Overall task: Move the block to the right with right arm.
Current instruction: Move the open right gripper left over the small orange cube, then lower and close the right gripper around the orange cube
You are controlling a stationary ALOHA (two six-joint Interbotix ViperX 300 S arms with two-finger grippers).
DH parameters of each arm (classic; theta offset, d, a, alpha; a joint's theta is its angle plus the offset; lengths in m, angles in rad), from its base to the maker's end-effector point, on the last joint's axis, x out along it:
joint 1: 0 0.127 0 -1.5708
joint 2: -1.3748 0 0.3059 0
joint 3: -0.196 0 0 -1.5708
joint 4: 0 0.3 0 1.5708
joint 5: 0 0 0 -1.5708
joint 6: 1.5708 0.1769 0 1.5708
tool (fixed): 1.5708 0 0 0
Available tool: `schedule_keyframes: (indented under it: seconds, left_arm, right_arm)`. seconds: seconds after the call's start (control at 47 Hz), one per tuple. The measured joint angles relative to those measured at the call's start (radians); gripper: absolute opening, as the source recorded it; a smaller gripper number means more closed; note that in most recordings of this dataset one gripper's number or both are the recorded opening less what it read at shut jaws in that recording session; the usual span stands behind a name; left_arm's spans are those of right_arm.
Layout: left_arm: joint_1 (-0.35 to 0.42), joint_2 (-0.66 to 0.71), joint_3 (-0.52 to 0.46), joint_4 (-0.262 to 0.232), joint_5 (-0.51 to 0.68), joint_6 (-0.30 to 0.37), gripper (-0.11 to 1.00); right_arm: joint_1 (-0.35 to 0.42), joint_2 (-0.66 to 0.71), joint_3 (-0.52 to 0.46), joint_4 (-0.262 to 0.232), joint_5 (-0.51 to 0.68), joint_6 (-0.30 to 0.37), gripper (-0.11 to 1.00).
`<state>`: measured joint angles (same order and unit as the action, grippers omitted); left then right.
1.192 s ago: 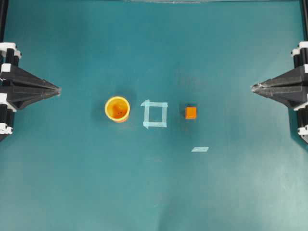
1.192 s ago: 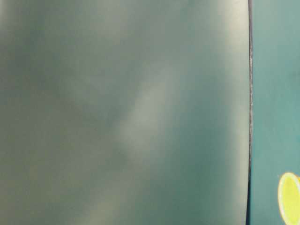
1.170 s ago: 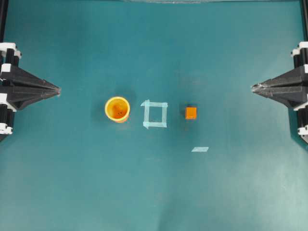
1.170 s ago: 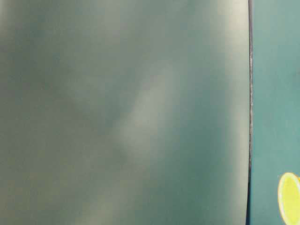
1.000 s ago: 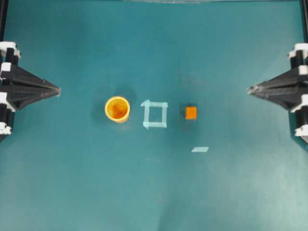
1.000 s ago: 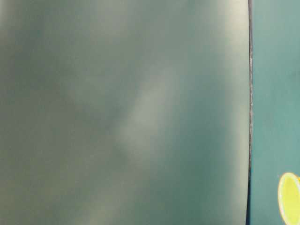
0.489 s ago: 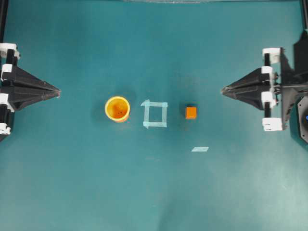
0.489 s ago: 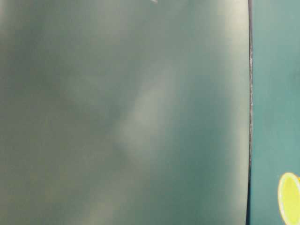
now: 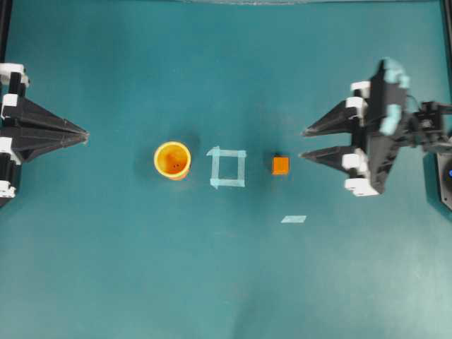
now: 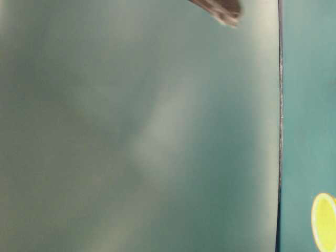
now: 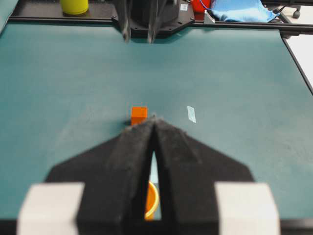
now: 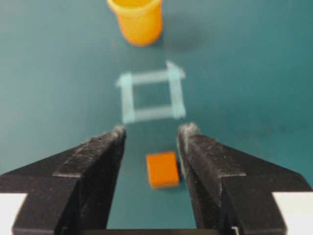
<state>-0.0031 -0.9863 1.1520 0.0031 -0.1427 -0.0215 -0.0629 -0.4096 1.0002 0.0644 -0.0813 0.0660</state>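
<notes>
- the block (image 9: 280, 165) is sitting flat around the middle of the teal surface (image 9: 212, 282), sides squared up with the surface's edges; it's a cube, so no real long axis
- right gripper (image 9: 302, 143) is hanging just beside it, fingers (image 12: 100, 161) spread wide, not touching
- left gripper (image 9: 86, 133) is parked by the left edge, fingers pressed together

1. We see the block (image 9: 280, 165), a small solid orange cube, lying flat on the teal tabletop (image 9: 226, 282).
2. The right arm (image 9: 385, 134), black with white joint pieces, reaches toward it.
3. Its tool (image 9: 303, 143) stands parted, seemingly just short of the block.
</notes>
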Motion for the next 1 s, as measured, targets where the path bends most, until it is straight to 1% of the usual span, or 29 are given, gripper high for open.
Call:
schedule_keyframes:
  seconds: [0.106, 0.234, 0.298, 0.404, 0.553, 0.787, 1.0]
  left_arm:
    - [0.0, 0.002, 0.0, 0.0, 0.002, 0.0, 0.0]
    - [0.0, 0.0, 0.0, 0.002, 0.006, 0.0, 0.0]
    - [0.0, 0.0, 0.0, 0.002, 0.009, 0.0, 0.0]
    - [0.0, 0.0, 0.0, 0.002, 0.017, 0.0, 0.0]
    - [0.0, 0.0, 0.0, 0.002, 0.028, 0.0, 0.0]
    - [0.0, 0.0, 0.0, 0.002, 0.035, 0.0, 0.0]
    - [0.0, -0.002, 0.0, 0.002, 0.044, 0.0, 0.0]
  right_arm:
    - [-0.002, 0.091, -0.052, -0.035, 0.074, -0.018, 0.6]
    - [-0.002, 0.199, -0.126, -0.097, 0.175, -0.038, 0.63]
    - [-0.002, 0.244, -0.156, -0.129, 0.21, -0.04, 0.63]
    - [-0.002, 0.31, -0.195, -0.163, 0.242, -0.04, 0.63]
    - [-0.003, 0.379, -0.213, -0.173, 0.241, -0.04, 0.63]
    - [-0.003, 0.423, -0.204, -0.173, 0.17, -0.028, 0.63]
    - [-0.003, 0.449, -0.192, -0.163, 0.15, -0.02, 0.63]
